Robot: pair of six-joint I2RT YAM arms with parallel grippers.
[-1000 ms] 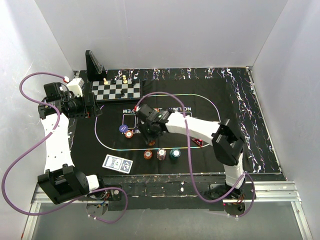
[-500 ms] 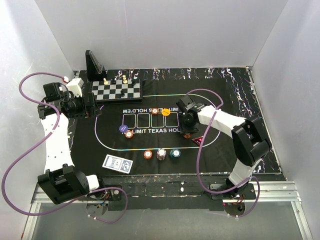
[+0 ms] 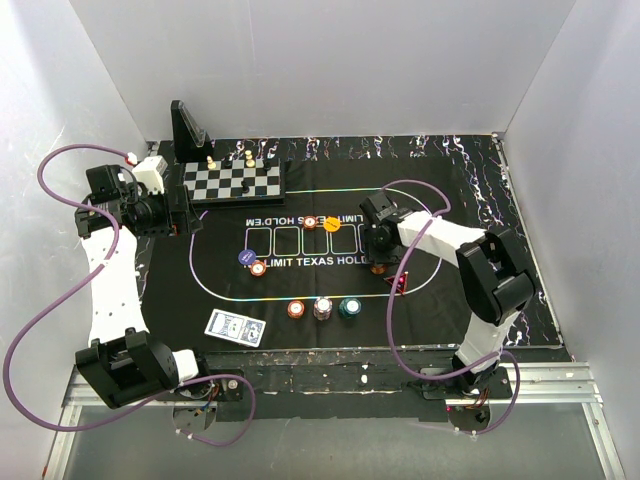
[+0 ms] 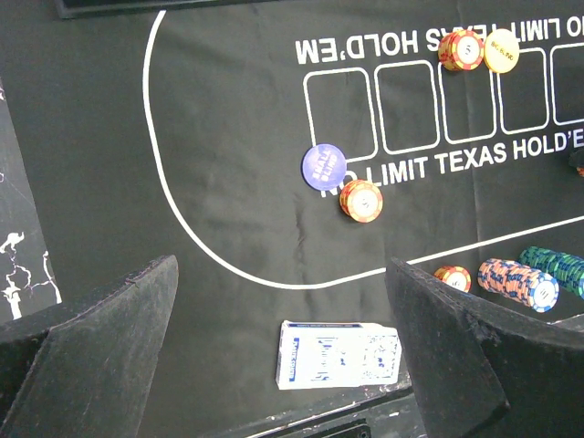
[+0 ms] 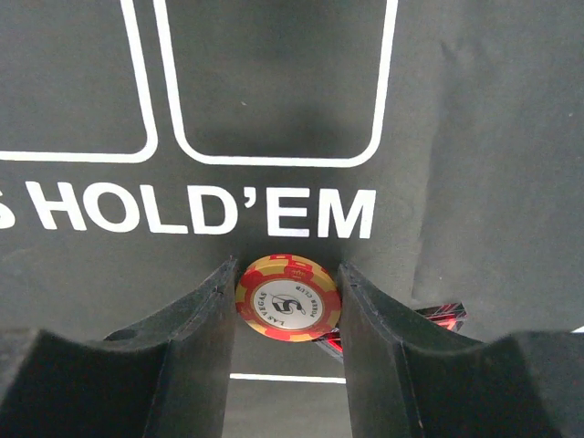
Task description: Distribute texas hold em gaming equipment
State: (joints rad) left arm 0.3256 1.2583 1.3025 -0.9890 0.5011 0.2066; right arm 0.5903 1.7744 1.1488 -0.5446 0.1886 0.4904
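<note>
Right gripper (image 3: 378, 262): a second ago stretched out over the left-centre of the mat (image 3: 460, 200); now hangs over its right part, just under the printed HOLD'EM and close beside the red triangular marker (image 3: 400, 285). Barely differs from half a second ago, only with the forearm drawn in a little. Leaves in plain sight the red-edged chip (image 3: 310, 222) and the yellow disc (image 3: 331, 224), side by side on the row of card boxes, both covered by the arm a second ago.

Left gripper (image 3: 186, 216): same spot as before, at the mat's left edge near the chessboard (image 3: 235, 182). Stands wide apart, with nothing between the fingers.

Right grip: about half parted, clamps an orange-and-red chip (image 5: 288, 308) by its rim, both fingers (image 5: 196, 338) pressed against it. Cannot tell whether touching the felt. Shows a corner of the marker just past the right finger in the wrist view.

Elsewhere unchanged: blue disc (image 4: 323, 167) with an orange chip (image 4: 361, 200) just beside, left of the lettering. Orange stack (image 3: 296, 309), white-pink stack (image 3: 322, 308) and teal stack (image 3: 348, 307) in a row at the near line. Playing cards (image 3: 235, 327) outside that line, near-left.
</note>
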